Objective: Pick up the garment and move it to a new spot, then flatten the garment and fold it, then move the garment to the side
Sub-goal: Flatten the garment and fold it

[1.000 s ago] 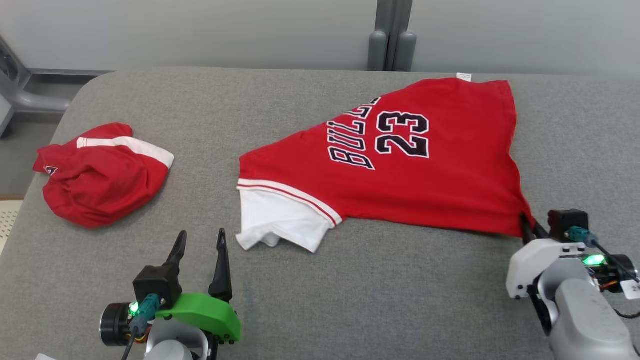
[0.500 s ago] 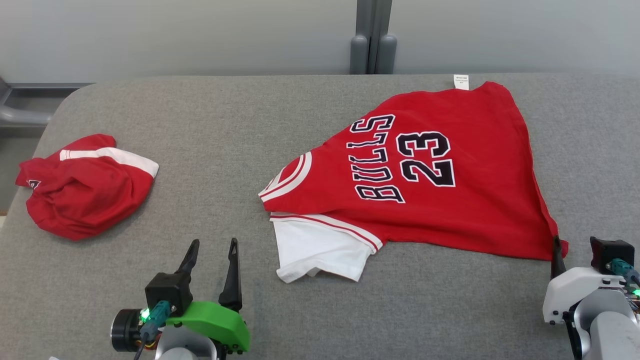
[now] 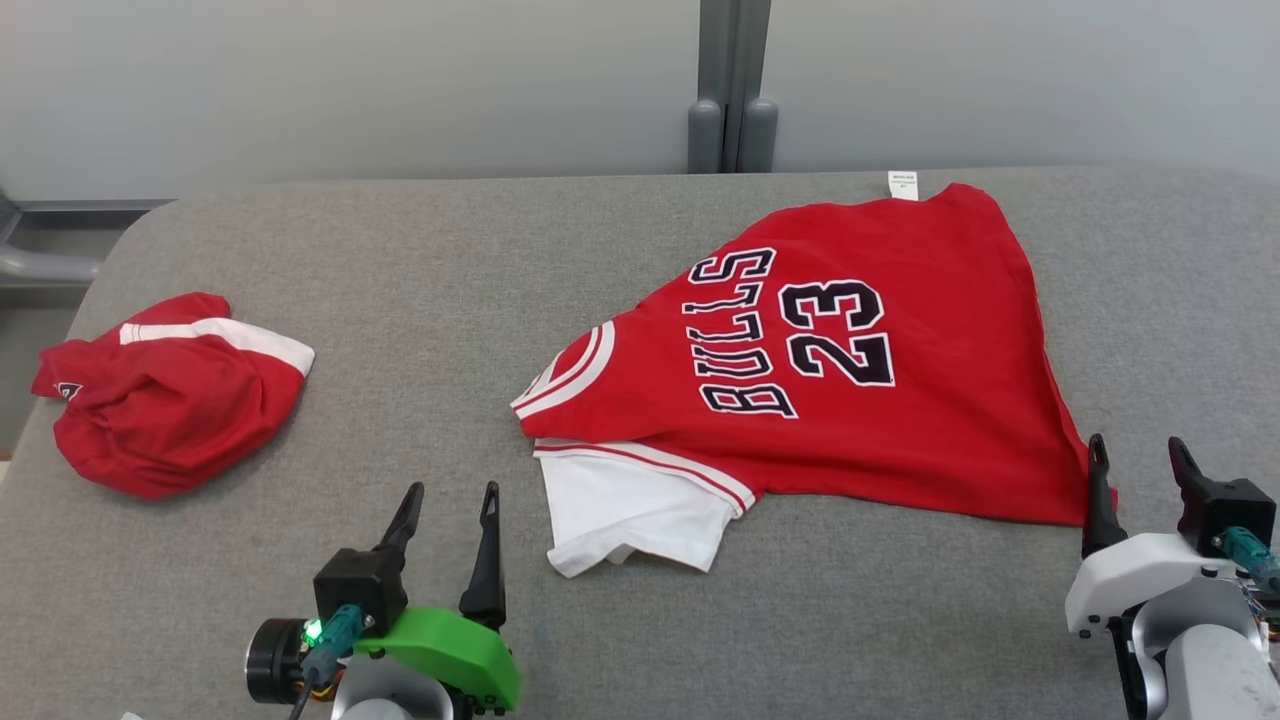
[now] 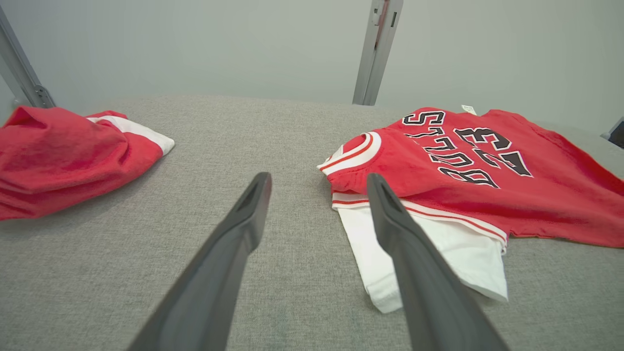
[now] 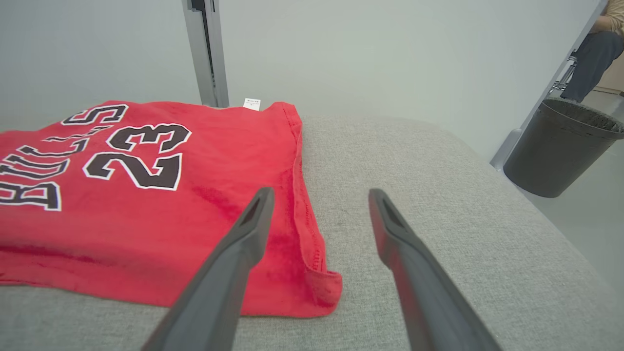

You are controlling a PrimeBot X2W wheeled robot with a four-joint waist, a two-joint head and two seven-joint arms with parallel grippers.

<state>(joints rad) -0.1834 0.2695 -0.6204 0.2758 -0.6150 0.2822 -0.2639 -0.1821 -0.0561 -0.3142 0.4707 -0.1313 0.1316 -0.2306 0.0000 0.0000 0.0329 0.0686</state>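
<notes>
Where jersey [image 3: 900,440] folds over, wht sleeve [image 3: 620,510] is partly hidden.

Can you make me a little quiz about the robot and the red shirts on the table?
1. True or false: the right claw is clamped shut on the red jersey.
2. Which number is printed on the red jersey? A) 32 B) 23 C) 45
3. Fill in: the crumpled red garment lies on the robot's ____ side.

Key:
1. False: its fingers stand open at the jersey's corner, gripping nothing.
2. B
3. left
</notes>
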